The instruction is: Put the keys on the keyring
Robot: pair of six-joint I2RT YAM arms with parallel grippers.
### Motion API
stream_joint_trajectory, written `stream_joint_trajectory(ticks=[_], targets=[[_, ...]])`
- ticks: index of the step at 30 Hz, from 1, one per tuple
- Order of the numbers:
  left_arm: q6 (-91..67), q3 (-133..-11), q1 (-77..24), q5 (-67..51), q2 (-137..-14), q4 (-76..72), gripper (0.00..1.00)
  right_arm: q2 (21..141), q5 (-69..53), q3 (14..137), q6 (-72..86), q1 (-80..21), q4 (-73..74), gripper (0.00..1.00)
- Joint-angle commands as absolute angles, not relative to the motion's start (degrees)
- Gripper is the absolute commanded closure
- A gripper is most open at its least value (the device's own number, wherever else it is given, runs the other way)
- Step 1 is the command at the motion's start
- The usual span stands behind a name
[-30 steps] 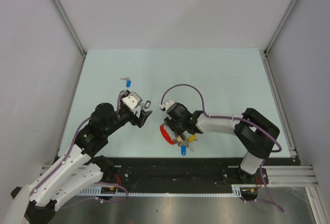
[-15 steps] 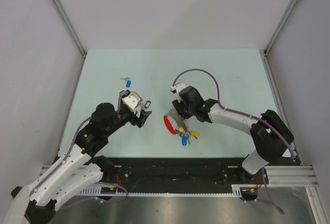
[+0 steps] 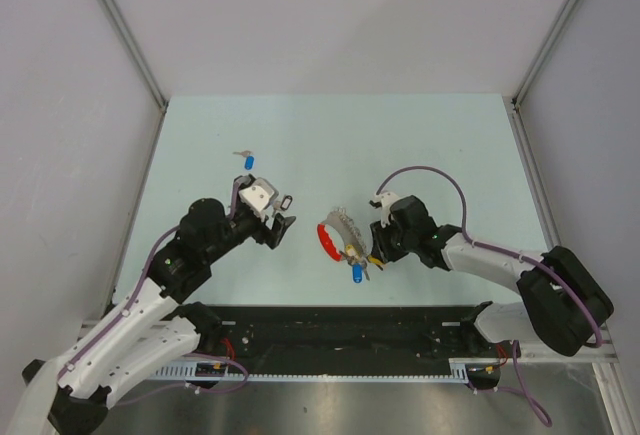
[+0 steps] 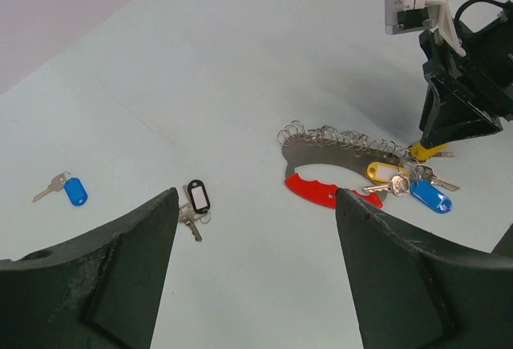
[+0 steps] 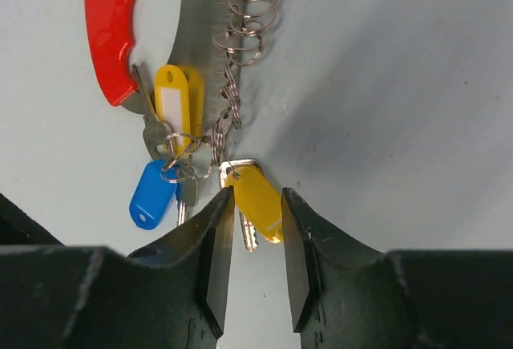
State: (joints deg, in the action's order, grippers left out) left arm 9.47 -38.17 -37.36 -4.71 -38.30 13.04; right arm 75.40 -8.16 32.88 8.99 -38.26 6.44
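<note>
Keyring [image 3: 325,240]: right wrist shows right fingers [image 5: 210,269] pinching yellow-tagged key [image 5: 258,196]; left fingers [image 4: 120,277] spread, empty.

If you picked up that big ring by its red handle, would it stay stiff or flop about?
Likely both. The keyring has a thick red plastic arc, probably rigid. Its metal side is a flat band, so that side would likely stay stiff too. The tagged keys hanging there would probably swing.

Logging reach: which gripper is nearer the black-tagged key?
Left. The left gripper sits right beside the black-tagged key; the right gripper is beyond the keyring, at a yellow-tagged key.
</note>
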Motion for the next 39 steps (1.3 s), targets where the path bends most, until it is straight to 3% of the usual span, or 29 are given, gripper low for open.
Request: stream_joint_trajectory(ticks=[1, 10, 33, 37, 39], targets=[[9.2, -37.9, -37.4, -5.6, -38.6, 12.3, 0.17, 74.6, -12.0, 32.1, 10.0, -37.3, -2.2, 0.67], [9.3, -37.9, -37.4, -6.2, -39.3, 12.3, 0.17, 78.1, -14.3, 31.4, 9.8, -37.1, -4.8, 0.78], [9.3, -37.8, -37.4, -6.9, -39.6, 12.2, 0.17, 79.9, -14.8, 30.1, 10.6, -37.7, -4.4, 0.85], [9.3, -37.7, -37.4, -7.4, -39.8, 12.0, 0.17, 79.5, -14.0, 30.1, 10.0, -37.7, -4.4, 1.0], [9.4, -37.6, -37.4, -7.9, -39.7, 11.7, 0.17, 78.6, -14.1, 30.2, 9.3, -37.7, -4.6, 1.0]])
